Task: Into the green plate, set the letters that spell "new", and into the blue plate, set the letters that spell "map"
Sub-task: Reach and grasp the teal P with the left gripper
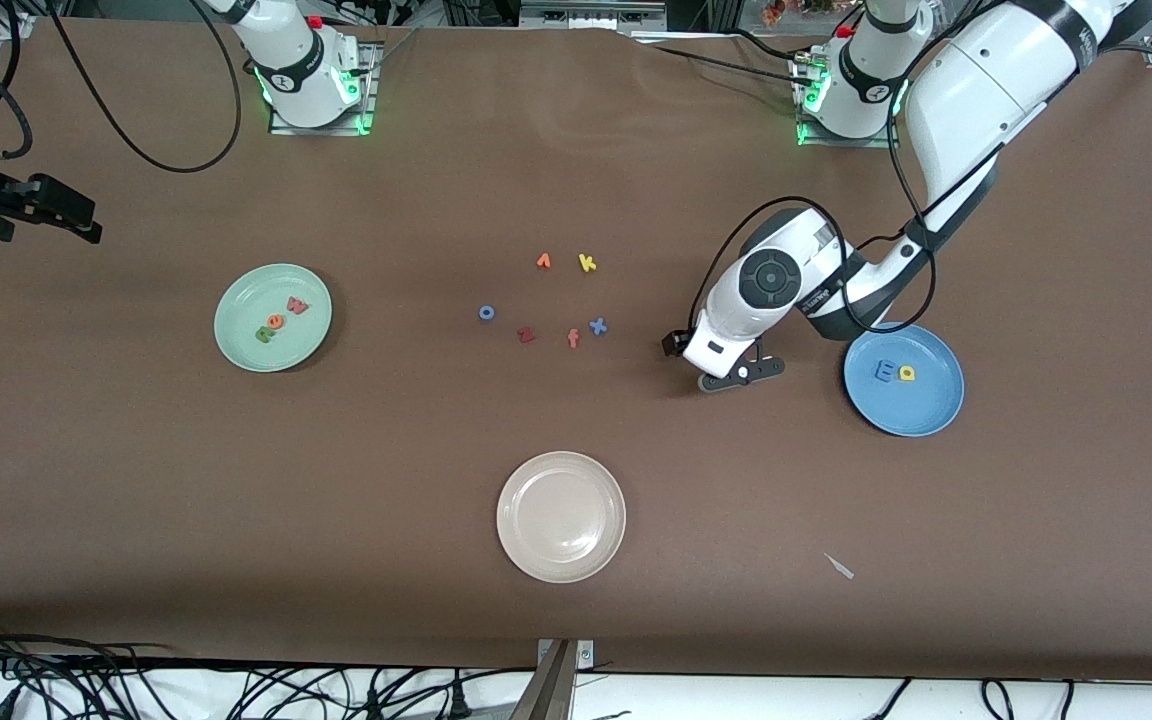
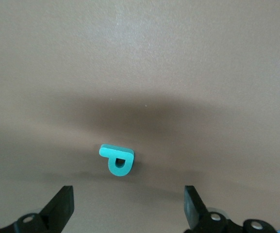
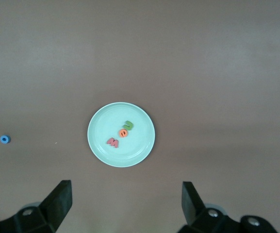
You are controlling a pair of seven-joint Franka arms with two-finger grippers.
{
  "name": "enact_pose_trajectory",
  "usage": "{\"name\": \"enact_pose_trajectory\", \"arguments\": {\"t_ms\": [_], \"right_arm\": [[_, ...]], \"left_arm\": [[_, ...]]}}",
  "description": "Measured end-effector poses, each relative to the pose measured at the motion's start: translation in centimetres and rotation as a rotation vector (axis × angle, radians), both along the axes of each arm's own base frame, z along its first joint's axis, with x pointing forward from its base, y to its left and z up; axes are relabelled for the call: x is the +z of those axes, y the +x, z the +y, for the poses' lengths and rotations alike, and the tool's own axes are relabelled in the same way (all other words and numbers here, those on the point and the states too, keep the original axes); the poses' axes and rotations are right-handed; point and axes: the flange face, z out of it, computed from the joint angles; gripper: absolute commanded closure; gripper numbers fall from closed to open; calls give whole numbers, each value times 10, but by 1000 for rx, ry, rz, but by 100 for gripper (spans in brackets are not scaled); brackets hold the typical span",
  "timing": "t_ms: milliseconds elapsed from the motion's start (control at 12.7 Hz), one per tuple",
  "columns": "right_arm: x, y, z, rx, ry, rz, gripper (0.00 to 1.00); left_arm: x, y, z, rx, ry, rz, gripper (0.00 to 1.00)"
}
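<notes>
The green plate (image 1: 248, 296) (image 3: 101, 124) lies toward the right arm's end of the table. In it are the green n (image 1: 263, 333) (image 3: 129, 124), the orange e (image 1: 277, 321) (image 3: 123, 132) and the pinkish w (image 1: 297, 306) (image 3: 113, 142). The blue plate (image 1: 924, 408) holds the blue m (image 1: 882, 371) and the yellow a (image 1: 906, 373). My left gripper (image 1: 744, 374) (image 2: 128, 194) hangs open low over the table beside the blue plate. The teal p (image 2: 117, 160) lies just ahead of its fingers, hidden in the front view. My right gripper (image 3: 125, 191) waits open and empty high up.
A loose cluster lies mid-table: an orange letter (image 1: 543, 261), yellow k (image 1: 587, 263), blue ring (image 1: 487, 313) (image 3: 4, 139), dark red z (image 1: 526, 335), red f (image 1: 573, 339) and blue x (image 1: 597, 326). A cream plate (image 1: 521, 540) sits nearer the front camera. A white scrap (image 1: 839, 566) lies close by.
</notes>
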Motion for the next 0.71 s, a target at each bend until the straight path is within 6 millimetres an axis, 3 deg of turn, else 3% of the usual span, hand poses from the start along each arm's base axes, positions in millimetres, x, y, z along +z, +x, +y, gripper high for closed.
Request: {"name": "enact_pose_trajectory", "arguments": {"t_ms": [315,551,708], "right_arm": [[-3,9,-2,-2,-1,-53,0],[-4,10,4,4,10,-54,0],[-7,12,9,11,14,-48,0]], "left_arm": [[-26,2,11,-23,44,-11,13],[-28,1,10,-27,44,-10,35],[-25,2,6,-29,37,-19,43]]}}
